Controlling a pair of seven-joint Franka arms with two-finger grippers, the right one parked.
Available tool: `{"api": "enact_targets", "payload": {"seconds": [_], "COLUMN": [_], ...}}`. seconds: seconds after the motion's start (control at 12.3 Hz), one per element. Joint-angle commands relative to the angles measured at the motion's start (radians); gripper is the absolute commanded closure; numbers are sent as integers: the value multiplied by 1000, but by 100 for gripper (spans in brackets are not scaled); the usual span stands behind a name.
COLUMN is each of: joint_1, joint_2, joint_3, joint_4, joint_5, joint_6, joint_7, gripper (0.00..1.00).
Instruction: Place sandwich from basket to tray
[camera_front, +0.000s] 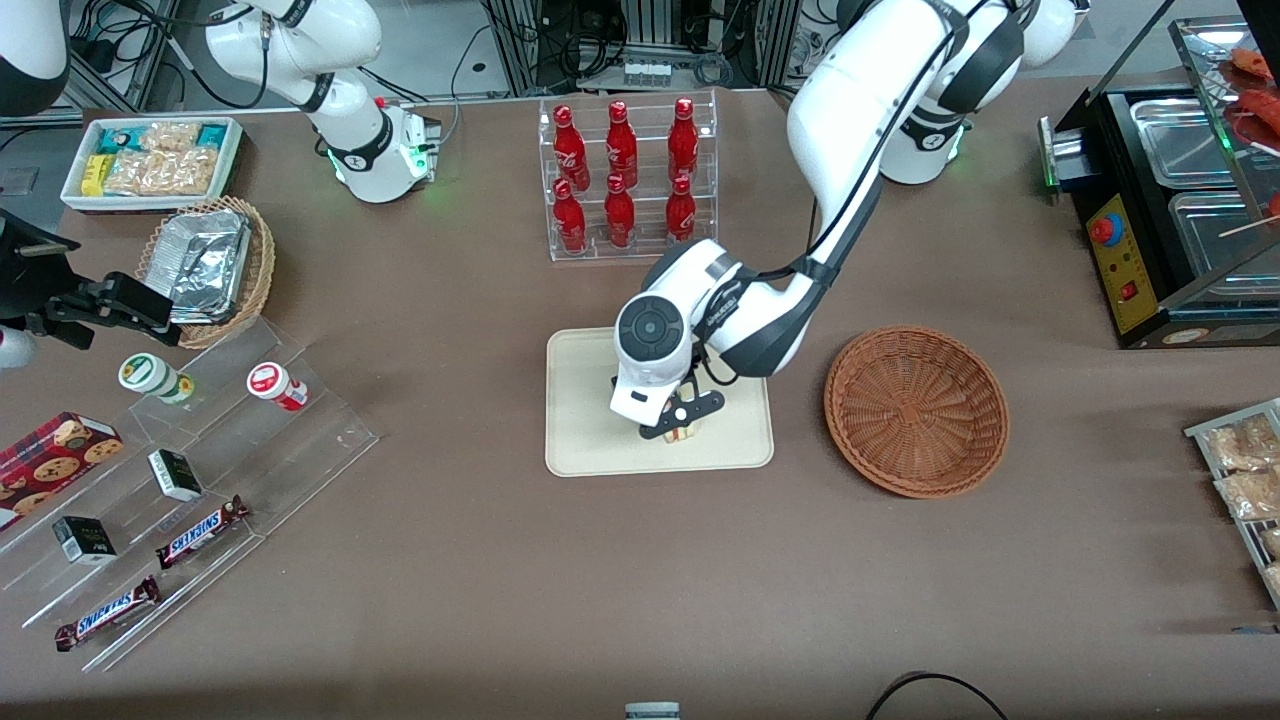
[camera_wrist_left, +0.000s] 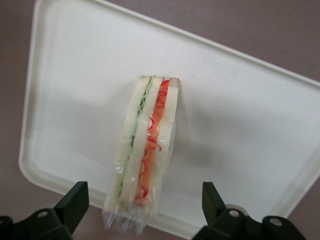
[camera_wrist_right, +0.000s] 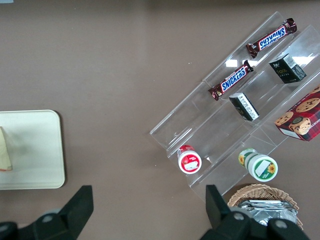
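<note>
The sandwich (camera_wrist_left: 147, 145) is a plastic-wrapped wedge with green and red filling, standing on edge on the cream tray (camera_wrist_left: 240, 115), near the tray's middle. My left gripper (camera_wrist_left: 144, 189) hangs just above it, open, with both black fingers (camera_wrist_left: 75, 200) well clear of the bread. In the front view the gripper (camera_front: 680, 425) is over the tray (camera_front: 590, 420) and covers most of the sandwich (camera_front: 683, 434). The reddish-brown basket (camera_front: 915, 410) lies beside the tray toward the working arm's end, with nothing in it. The parked arm's wrist view shows the tray (camera_wrist_right: 35, 150) and a corner of the sandwich (camera_wrist_right: 5, 150).
A clear rack of red bottles (camera_front: 625, 175) stands farther from the front camera than the tray. A stepped acrylic display (camera_front: 190, 480) with snacks and a tan wicker basket of foil containers (camera_front: 210, 260) lie toward the parked arm's end. A black food warmer (camera_front: 1170, 200) is at the working arm's end.
</note>
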Motion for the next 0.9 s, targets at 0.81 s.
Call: {"api": "enact_targets", "payload": {"seconds": [0.81], "joint_1": [317], "joint_2": [-351], "joint_3": [18], "joint_4": [-263], "joint_5": [12], "joint_6": [-232], "joint_7": [388], "gripper": [0]}}
